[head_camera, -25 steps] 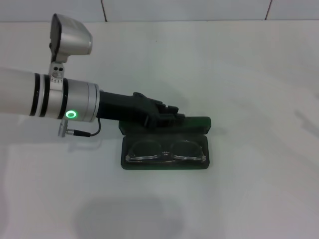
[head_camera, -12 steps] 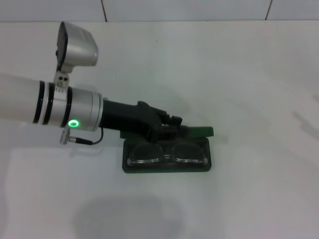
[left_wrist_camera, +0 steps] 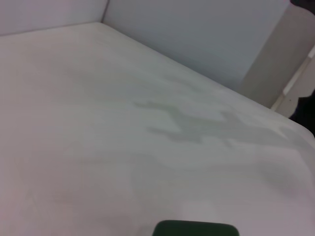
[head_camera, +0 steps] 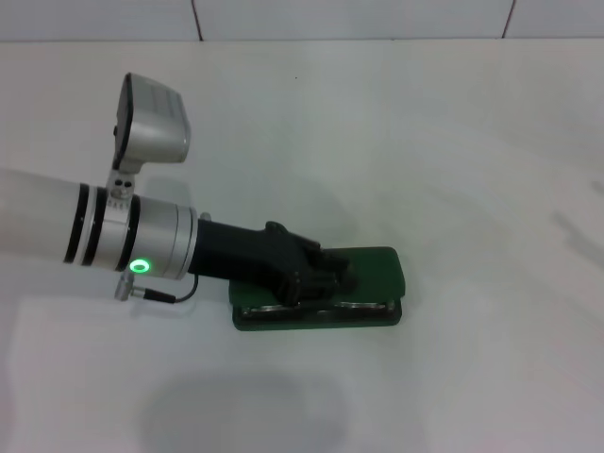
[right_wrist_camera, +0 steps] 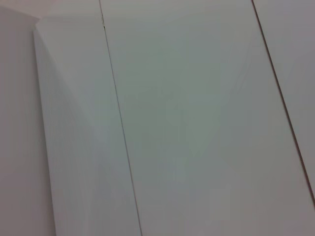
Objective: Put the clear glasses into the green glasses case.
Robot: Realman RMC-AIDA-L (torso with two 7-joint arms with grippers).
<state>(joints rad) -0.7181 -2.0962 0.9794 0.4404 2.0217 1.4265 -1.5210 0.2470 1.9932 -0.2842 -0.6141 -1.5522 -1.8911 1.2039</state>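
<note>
Reaching in from nine o'clock across the white table: the left arm, a silver cylinder with black bands and a glowing green ring light, ending in the black left gripper. Pressed down right on the lid of the dark green rectangular hard-shell glasses case, at the lid's middle. Fingers bunched dark against the dark lid, so how far apart they stand: cannot tell, and no sign of anything clasped between them. Lid tipped low over the base, nearly flat, with only a thin gap showing along the six-o'clock edge. Peeking through that gap: the clear transparent plastic glasses, lying inside the case, just a pale sliver of lens rim visible along the front. Case sitting a little toward five o'clock of the table's centre, long side running nine to three. Grey box of the wrist camera perched atop the arm, up at ten o'clock of the case. From the left wrist camera: mostly bare white table, plus one rounded dark green corner of the case at the frame's edge. Right gripper nowhere in sight; from its wrist camera, only pale wall panels with thin seams.
</note>
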